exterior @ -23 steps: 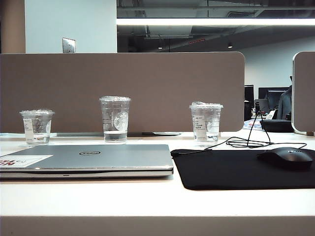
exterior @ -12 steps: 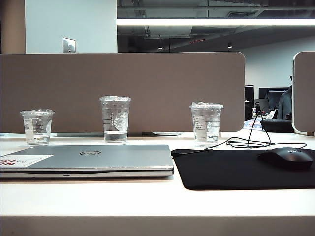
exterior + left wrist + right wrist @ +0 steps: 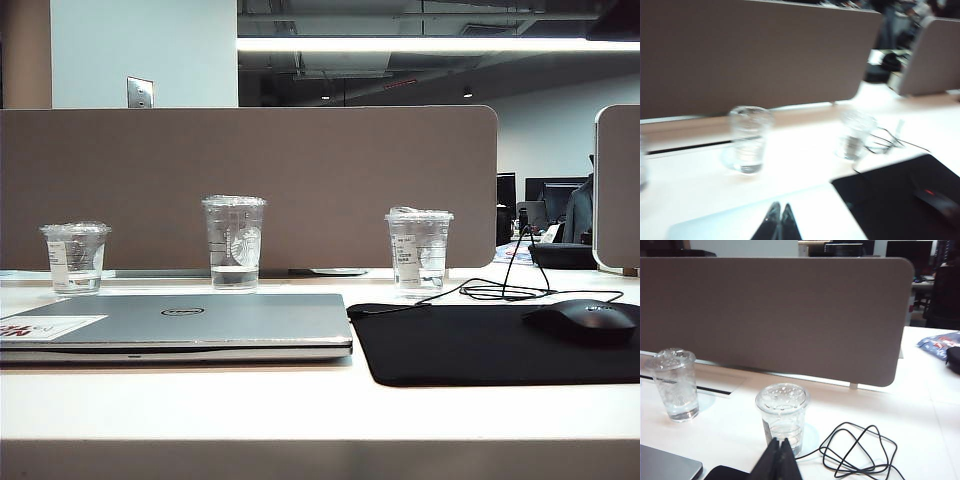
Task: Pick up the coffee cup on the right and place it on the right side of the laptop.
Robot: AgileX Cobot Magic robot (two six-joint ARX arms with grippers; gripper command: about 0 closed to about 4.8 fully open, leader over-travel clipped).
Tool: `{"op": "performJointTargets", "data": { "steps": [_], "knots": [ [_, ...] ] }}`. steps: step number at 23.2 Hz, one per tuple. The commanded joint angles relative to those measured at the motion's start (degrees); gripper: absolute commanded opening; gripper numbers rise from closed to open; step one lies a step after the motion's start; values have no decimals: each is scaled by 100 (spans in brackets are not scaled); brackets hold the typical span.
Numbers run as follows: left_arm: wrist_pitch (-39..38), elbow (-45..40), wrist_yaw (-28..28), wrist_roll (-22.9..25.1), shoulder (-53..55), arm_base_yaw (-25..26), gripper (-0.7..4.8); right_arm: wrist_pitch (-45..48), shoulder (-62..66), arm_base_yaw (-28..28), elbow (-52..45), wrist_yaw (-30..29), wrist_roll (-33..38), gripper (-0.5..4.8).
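Nearest to me, the silver Dell laptop lies shut on the white desk, with a black mouse pad and mouse just beside it to the right. Only the right gripper's dark edge shows from where I stand, at the top right corner, but each wrist camera catches its own fingers: the left gripper hangs above the laptop's far edge with its tips pressed together and empty, and the right gripper, likewise pinched shut on nothing, hovers just short of the coffee cup. That cup stands untouched behind the pad, beside a loose black cable, in front of the grey partition. So nothing is done yet: opening, grasping, lifting and placing all remain.
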Motion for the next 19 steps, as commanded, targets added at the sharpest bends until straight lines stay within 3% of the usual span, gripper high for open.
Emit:
{"op": "performJointTargets", "data": {
  "steps": [1, 6, 11, 19],
  "knots": [
    [-695, 463, -505, 299, 328, -616, -6, 433, 354, 42, 46, -28, 2, -5],
    [-1187, 973, -452, 308, 758, -1123, -6, 715, 966, 358, 48, -31, 0, -5],
    [-1845, 1519, -232, 310, 1154, -1163, -6, 1523, 1755, 431, 52, -52, 0, -5],
    [-1674, 1644, -219, 313, 1318, -1163, -6, 1910, 3230, 431, 643, -289, 0, -5]
  ]
}}
